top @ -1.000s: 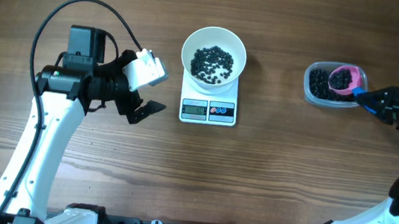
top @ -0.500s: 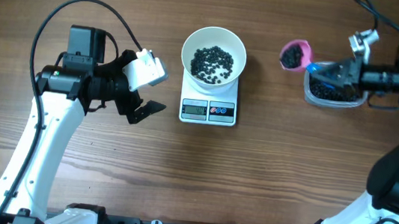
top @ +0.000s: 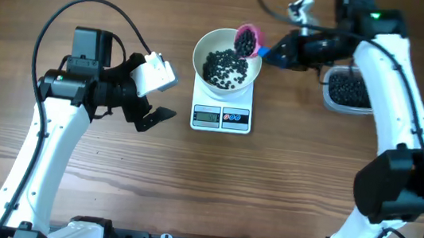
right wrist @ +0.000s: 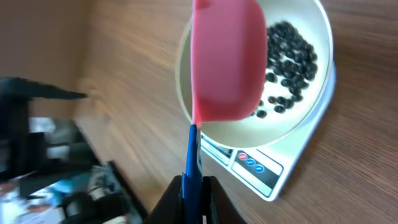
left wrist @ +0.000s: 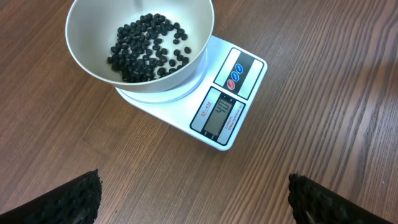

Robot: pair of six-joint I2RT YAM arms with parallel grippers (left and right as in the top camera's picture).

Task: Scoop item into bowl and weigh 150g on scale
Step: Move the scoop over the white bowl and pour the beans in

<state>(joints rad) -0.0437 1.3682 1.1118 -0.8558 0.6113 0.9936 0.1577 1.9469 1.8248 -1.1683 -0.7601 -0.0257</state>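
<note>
Right gripper clamped tight on the blue handle of a pink plastic scoop, which is held over the upper-right rim of the round white bowl. Tiny black beads lie in both bowl and scoop. The bowl sits on the flat white rectangular scale, top centre of frame. Left gripper is left of the scale, fingers spread wide, holding nothing. A clear plastic tub of beads stands at upper right.

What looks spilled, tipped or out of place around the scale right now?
Nothing stands out. The beans lie inside the bowl, which sits on the scale. The pink scoop is tilted over the bowl's rim, and no loose beans show on the table.
</note>
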